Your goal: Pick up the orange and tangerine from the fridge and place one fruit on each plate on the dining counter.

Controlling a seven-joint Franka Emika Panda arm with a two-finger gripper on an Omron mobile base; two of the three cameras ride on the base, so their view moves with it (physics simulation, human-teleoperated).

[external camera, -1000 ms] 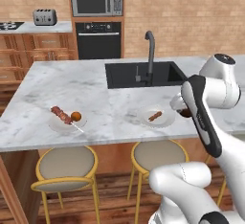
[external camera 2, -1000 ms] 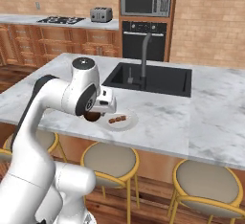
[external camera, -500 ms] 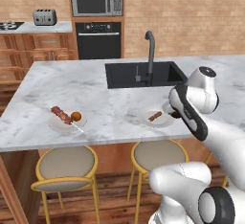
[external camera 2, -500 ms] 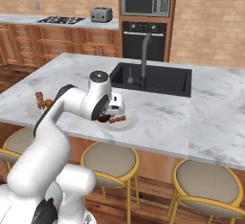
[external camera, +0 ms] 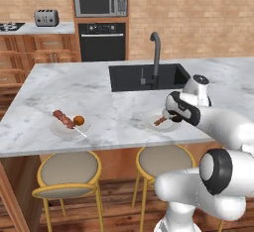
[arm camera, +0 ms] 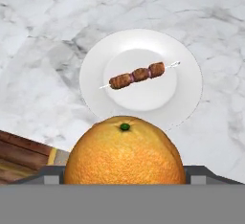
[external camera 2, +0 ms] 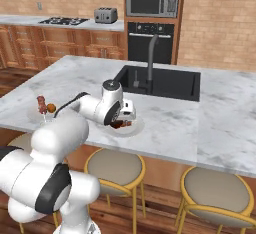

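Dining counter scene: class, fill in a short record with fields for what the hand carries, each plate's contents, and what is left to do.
hand: shut on the orange, above the near plate
near plate: one meat skewer
far plate: a skewer and a small fruit
surface: dining counter
left to do: orange not yet set down

It's a chunky white arm made of smooth rounded glossy shells, with dark grey-black rings and round caps at the joints, a black strip running along the link near the wrist, and a dark grey disc capping the wrist end.
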